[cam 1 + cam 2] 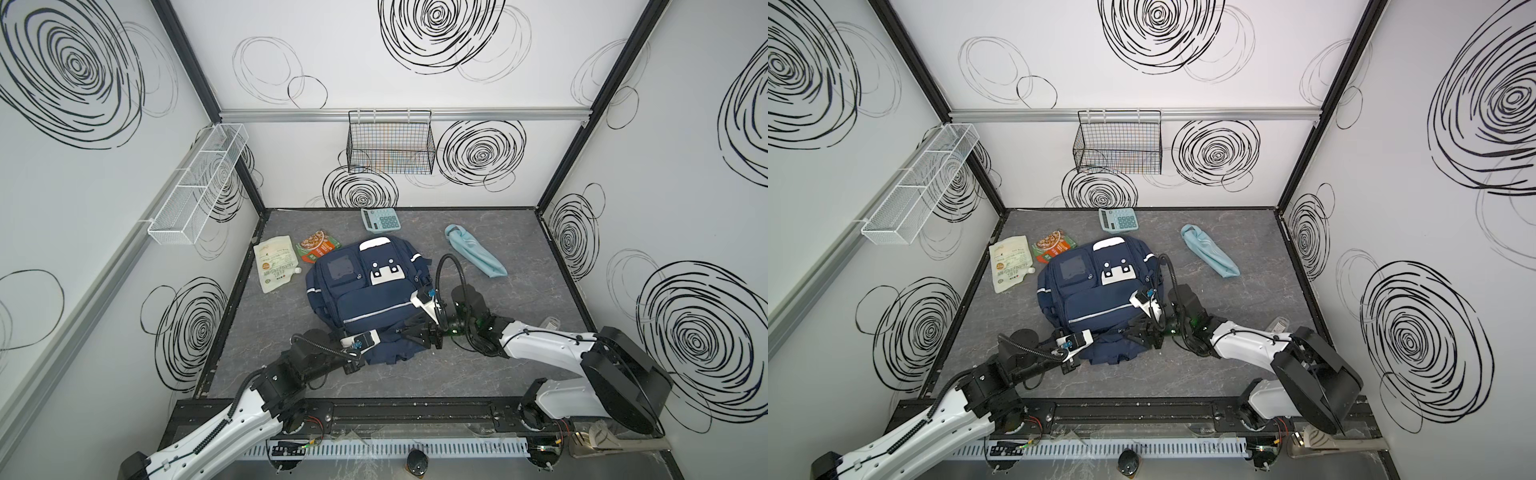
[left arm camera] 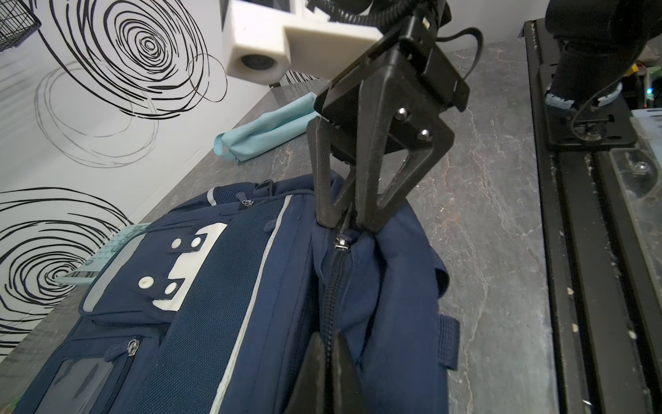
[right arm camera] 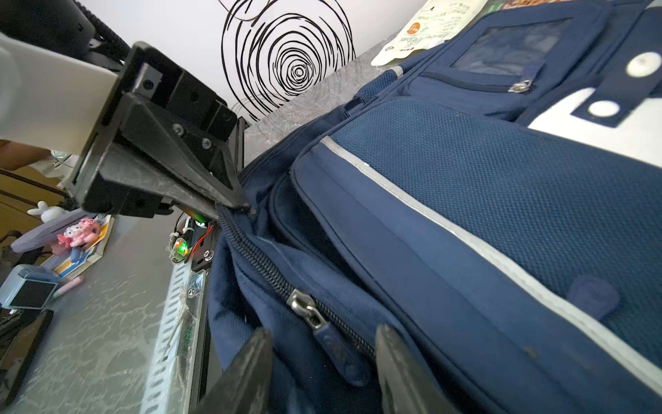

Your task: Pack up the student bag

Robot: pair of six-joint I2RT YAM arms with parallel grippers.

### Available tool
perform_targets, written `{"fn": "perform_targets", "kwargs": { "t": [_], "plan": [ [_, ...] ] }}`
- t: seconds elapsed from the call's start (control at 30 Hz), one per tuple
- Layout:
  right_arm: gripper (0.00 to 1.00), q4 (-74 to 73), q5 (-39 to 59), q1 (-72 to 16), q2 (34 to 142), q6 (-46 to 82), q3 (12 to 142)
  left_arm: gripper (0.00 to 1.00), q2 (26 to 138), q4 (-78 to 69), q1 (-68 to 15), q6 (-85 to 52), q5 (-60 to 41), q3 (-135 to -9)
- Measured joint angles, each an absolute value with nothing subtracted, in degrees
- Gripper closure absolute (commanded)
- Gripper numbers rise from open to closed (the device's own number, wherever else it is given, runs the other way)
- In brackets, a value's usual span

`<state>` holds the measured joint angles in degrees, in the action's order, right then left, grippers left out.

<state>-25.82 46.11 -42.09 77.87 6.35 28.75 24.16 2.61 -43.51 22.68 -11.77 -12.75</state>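
Observation:
The student bag (image 1: pixel 357 291) (image 1: pixel 1088 291), navy with white stripes and a white face patch, lies flat mid-table. My left gripper (image 2: pixel 331 337) (image 1: pixel 373 350) is shut on the bag's zip seam at its near edge; the fingers (image 3: pixel 215 190) pinch the end of the zip. My right gripper (image 3: pixel 324 333) (image 1: pixel 397 331) is open, its fingertips (image 2: pixel 369 218) down on the same seam. The metal zip slider with its blue pull tab (image 3: pixel 322 329) (image 2: pixel 341 244) lies between the jaws, touching neither. This zip looks closed between the two grippers.
A teal calculator (image 1: pixel 380 220) lies behind the bag and a light blue folded umbrella (image 1: pixel 476 255) to its right. A white pouch (image 1: pixel 276 264) and an orange food packet (image 1: pixel 318 245) lie to its left. A black wire basket (image 1: pixel 390 145) and a white mesh shelf (image 1: pixel 199 183) hang on the walls.

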Motion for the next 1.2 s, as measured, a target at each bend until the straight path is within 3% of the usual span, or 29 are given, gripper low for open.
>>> {"fn": "perform_targets", "kwargs": {
  "t": [0.1,0.2,0.27,0.33,0.47,0.67,0.83,0.97,1.2],
  "plan": [
    [0.4,-25.8,46.35,-43.48,78.83,4.93,28.77,1.0,24.29,3.31,-43.51,22.68,-11.77,-12.75],
    [0.52,-25.45,45.52,-45.23,79.68,4.01,28.88,1.0,24.49,3.79,-43.51,22.68,-11.75,-12.75],
    [0.58,-25.67,45.67,-45.56,79.94,4.19,28.86,0.7,24.88,3.81,-43.51,22.68,-11.75,-12.75],
    [0.63,-26.81,46.04,-45.76,79.88,4.99,28.21,0.53,25.23,3.16,-43.57,22.9,-11.7,-12.82],
    [0.7,-29.26,46.92,-46.35,79.64,7.11,25.21,0.34,26.5,3.77,-44.71,23.83,-11.57,-16.03],
    [0.67,-30.94,47.37,-46.57,79.4,8.67,24.27,0.36,34.68,4.45,-51.0,23.81,-12.88,-22.22],
    [0.5,-31.66,43.88,-46.52,73.87,10.17,20.71,0.43,44.07,5.21,-54.72,23.73,-10.81,-22.96],
    [0.49,-31.57,40.91,-46.52,70.02,10.74,17.1,0.48,47.46,5.87,-54.68,23.64,-9.13,-22.96],
    [0.48,-33.21,39.42,-46.5,73.21,11.7,16.71,0.53,53.76,3.38,-53.41,22.2,-7.84,-23.4]
  ]
}}
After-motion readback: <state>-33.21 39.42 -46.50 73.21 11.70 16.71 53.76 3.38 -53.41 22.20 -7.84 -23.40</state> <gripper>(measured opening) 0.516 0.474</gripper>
